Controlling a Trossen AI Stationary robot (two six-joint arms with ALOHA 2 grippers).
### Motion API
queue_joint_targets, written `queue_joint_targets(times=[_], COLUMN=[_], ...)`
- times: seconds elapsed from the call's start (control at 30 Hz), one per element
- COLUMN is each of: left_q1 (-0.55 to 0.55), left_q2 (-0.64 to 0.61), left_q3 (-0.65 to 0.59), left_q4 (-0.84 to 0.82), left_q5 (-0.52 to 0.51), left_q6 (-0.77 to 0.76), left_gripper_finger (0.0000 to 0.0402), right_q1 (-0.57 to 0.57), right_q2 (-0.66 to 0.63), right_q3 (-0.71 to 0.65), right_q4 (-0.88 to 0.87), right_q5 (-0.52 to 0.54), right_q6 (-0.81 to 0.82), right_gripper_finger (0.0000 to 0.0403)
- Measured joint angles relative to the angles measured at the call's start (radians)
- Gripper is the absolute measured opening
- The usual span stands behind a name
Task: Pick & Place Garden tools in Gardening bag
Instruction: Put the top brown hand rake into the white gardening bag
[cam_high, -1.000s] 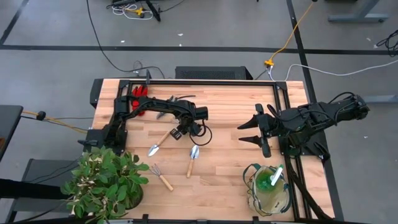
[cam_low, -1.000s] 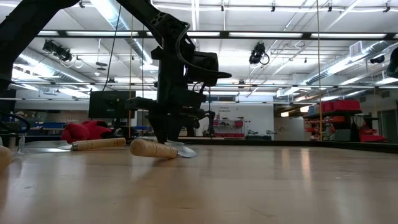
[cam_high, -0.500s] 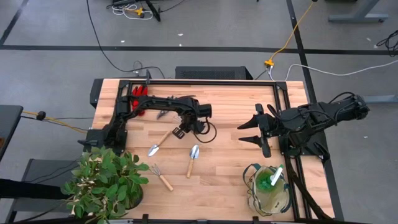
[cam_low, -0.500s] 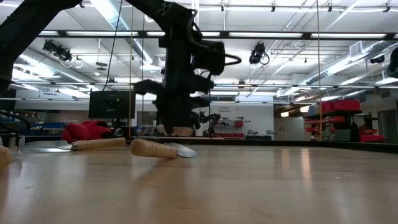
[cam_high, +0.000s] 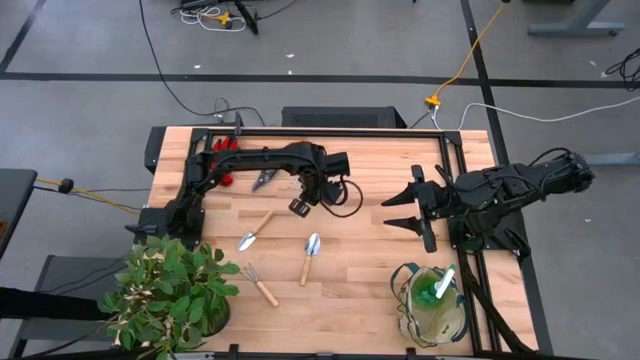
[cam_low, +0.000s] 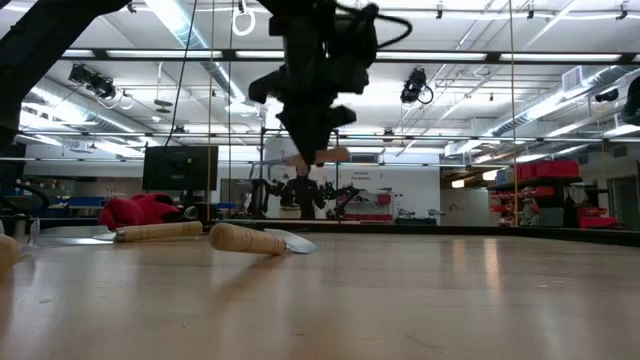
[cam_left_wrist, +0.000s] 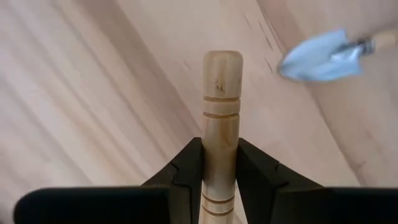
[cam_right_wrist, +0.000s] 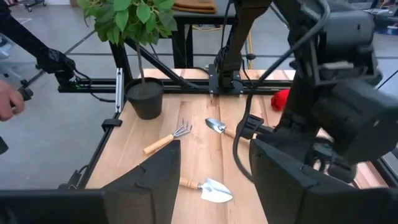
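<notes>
My left gripper hangs over the middle of the table, shut on a garden tool with a light wooden handle; the tool's head is hidden. On the table lie two silver trowels, a small rake, dark pruning shears and red gloves. The beige gardening bag stands at the near right with a green-and-white item in it. My right gripper hovers open at the right, beyond the bag. My left gripper pinches the wooden handle between its two fingers, a little back from the rounded free end, which sticks out past them. The fingers come from above, pointing down, and lie across the handle. The tool is lifted clear of the table.
A leafy potted plant fills the near left corner. Black rails run along the table's far and right edges. Bare wood lies between the trowels and the bag. A person's hand shows beyond the table.
My left gripper has risen from the tabletop with the wooden-handled tool and drifted a little toward the right and far edges, rolling slightly. The tool now hangs well clear of the table. The other tools have stayed where they lay.
</notes>
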Motion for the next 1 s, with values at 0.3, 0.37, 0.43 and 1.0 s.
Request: queue_joint_targets(times=[0.3,0.37,0.43,1.0], left_q1=[0.001,0.001,0.001,-0.005], left_q2=[-0.002,-0.002,-0.002,-0.169], left_q3=[0.123,0.132,0.135,0.127], left_q4=[-0.036,-0.038,-0.053,-0.087], left_q5=[0.039,0.043,0.053,0.103], left_q6=[-0.164,-0.194,-0.215,-0.345], left_gripper_finger=[0.0081,0.0081,0.0081,0.0080], right_q1=[0.000,0.000,0.000,0.000], right_q2=[-0.034,-0.035,-0.035,-0.035], right_q3=[0.000,0.000,0.000,0.000], right_q4=[0.005,0.005,0.005,0.045], right_q5=[0.077,0.079,0.079,0.105], right_q6=[-0.003,-0.002,-0.002,-0.001], right_gripper_finger=[0.0194,0.0194,0.0194,0.0194])
